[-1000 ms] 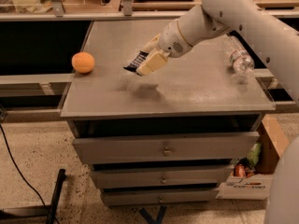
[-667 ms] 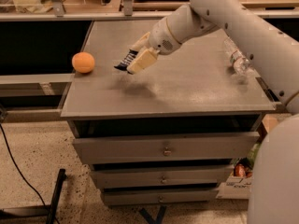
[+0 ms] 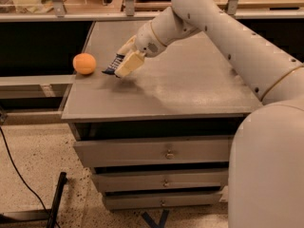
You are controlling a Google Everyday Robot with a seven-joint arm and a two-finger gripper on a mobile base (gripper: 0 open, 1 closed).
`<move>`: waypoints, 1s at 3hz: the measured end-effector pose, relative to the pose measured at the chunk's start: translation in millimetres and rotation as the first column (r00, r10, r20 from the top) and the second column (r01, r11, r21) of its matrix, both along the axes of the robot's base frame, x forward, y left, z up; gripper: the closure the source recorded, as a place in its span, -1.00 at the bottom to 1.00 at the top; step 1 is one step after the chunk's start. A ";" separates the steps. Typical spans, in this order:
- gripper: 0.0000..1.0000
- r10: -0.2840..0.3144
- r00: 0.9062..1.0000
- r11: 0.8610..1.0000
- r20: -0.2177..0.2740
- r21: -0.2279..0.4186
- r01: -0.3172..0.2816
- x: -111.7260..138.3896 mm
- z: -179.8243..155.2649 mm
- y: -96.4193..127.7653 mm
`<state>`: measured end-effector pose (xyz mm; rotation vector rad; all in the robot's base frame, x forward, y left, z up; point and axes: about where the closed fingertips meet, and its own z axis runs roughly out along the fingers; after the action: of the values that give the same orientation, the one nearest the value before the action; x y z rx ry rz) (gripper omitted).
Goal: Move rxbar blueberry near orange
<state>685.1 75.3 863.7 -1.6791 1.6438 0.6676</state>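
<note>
The orange point(image 3: 84, 63) sits at the left edge of the grey cabinet top point(image 3: 190, 89). My gripper point(image 3: 123, 62) is shut on the rxbar blueberry point(image 3: 112, 65), a dark navy-blue bar whose end sticks out to the left of the fingers. The bar is tilted and held low over the top, a short way to the right of the orange and not touching it. The white arm reaches in from the right and covers the right side of the cabinet top.
The cabinet has several drawers point(image 3: 166, 151) below the top. A dark shelf and rail point(image 3: 33, 80) run behind and to the left of the orange. A black cable point(image 3: 19, 175) lies on the speckled floor at the left.
My gripper has carried the bar leftward and lower, much closer to the orange. The water bottle seen earlier at the right is hidden behind the arm.
</note>
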 end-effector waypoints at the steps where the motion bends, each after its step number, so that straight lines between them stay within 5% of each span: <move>1: 1.00 0.028 1.000 0.999 -0.001 -0.025 -0.028 9.7 -12.3 24.2; 2: 1.00 0.038 0.999 0.999 -0.008 -0.027 -0.038 13.8 -15.9 31.4; 3: 0.65 0.052 0.998 0.998 -0.024 -0.018 -0.052 15.0 -16.9 37.1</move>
<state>700.0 112.4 846.8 -1.7385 1.6319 0.7026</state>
